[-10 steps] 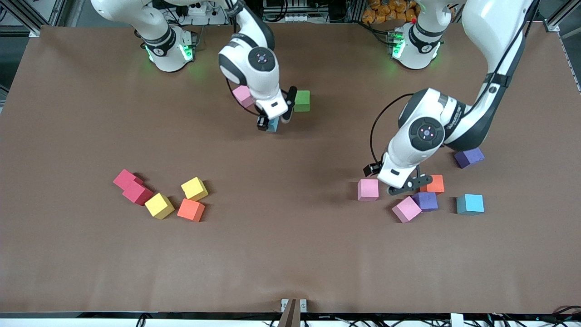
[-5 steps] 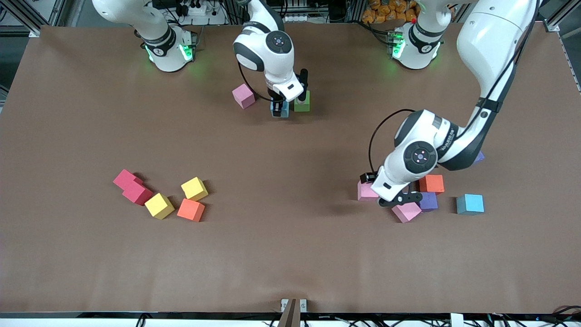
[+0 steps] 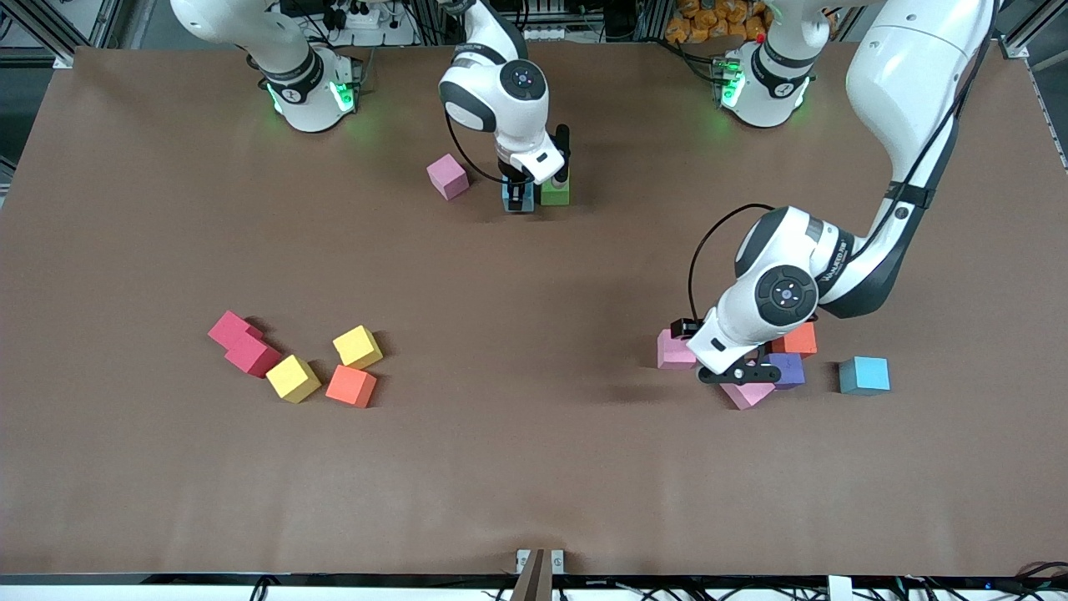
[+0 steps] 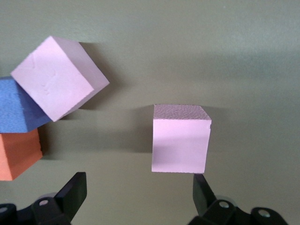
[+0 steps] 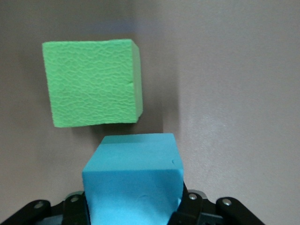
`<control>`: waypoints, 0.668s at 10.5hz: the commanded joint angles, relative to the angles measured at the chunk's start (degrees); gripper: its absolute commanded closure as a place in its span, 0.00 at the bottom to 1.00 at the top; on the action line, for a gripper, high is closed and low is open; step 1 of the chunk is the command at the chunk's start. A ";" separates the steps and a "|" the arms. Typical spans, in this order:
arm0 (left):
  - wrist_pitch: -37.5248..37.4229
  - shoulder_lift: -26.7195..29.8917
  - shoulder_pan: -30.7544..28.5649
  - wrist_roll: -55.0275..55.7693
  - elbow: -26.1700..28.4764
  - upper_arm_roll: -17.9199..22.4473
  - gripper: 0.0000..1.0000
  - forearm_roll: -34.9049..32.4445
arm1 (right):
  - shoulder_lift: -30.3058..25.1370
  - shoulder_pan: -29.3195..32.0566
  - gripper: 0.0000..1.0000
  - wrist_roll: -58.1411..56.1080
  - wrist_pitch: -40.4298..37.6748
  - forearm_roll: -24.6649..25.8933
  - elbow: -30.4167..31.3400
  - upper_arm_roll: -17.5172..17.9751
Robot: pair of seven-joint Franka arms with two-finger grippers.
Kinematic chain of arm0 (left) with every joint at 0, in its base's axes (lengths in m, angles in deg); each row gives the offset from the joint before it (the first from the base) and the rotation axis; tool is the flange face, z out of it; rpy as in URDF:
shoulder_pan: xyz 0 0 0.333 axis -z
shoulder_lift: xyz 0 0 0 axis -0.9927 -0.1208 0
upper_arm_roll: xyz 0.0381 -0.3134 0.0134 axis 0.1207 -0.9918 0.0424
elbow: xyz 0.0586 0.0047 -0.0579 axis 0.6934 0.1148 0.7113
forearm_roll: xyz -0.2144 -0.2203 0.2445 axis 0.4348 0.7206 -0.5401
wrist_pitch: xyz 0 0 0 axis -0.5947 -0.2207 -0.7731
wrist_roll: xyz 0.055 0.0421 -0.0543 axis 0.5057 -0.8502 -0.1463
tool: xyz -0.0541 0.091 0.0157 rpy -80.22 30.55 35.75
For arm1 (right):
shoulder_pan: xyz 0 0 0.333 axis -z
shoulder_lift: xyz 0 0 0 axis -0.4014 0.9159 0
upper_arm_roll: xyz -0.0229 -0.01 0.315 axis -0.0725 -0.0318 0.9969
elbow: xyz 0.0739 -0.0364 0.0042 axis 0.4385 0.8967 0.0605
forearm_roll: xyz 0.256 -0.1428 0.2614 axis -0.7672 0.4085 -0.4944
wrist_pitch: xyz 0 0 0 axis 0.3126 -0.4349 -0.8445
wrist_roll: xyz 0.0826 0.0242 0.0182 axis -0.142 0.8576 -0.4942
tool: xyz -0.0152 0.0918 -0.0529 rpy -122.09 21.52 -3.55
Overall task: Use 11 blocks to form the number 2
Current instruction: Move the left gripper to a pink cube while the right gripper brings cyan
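Now the right gripper is clenched on a light blue foam cube, bringing it down just beside the green foam cube near the table's robot-side edge, likely the digit's first row. A pink foam cube waits close by. Meanwhile the left gripper, fingers spread and empty, lines up on a square-set pink cube; a tilted pink cube, purple cube and orange cube crowd beside it.

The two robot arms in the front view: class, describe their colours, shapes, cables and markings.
Both arms are glossy white with rounded shells and dark grey joint bands. Round dark caps with small lights mark the wrists. Green lights glow at both bases. A black cable loops beside each wrist. The left gripper and right gripper have black fingers.
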State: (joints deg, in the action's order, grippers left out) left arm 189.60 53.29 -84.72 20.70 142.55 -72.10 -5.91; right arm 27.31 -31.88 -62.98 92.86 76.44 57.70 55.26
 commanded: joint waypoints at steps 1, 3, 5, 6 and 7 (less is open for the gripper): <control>-1.17 -2.19 0.43 -0.96 -1.83 -0.11 0.00 -1.77 | 0.78 -1.93 0.65 0.12 0.65 1.14 -0.01 -0.61; -1.17 -3.25 0.43 -1.31 -2.18 -0.11 0.00 -1.68 | 1.66 -2.28 0.65 0.12 1.09 1.14 -0.01 -0.79; -1.08 -4.04 0.70 -1.31 -2.18 -0.11 0.00 -1.51 | 1.75 -2.90 0.65 0.12 1.09 1.14 -0.01 -0.88; -1.08 -4.13 0.87 -1.49 -2.18 -0.11 0.00 -1.50 | 2.10 -2.99 0.65 0.12 1.18 1.23 -0.09 -0.88; -0.91 -4.48 1.05 -1.66 -2.18 -0.11 0.00 -1.50 | 2.54 -3.16 0.65 0.12 1.52 1.31 -0.36 -1.05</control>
State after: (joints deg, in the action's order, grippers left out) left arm 189.60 49.88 -84.28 20.01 141.98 -72.13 -6.06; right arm 29.15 -33.83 -62.98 93.62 76.70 57.75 55.20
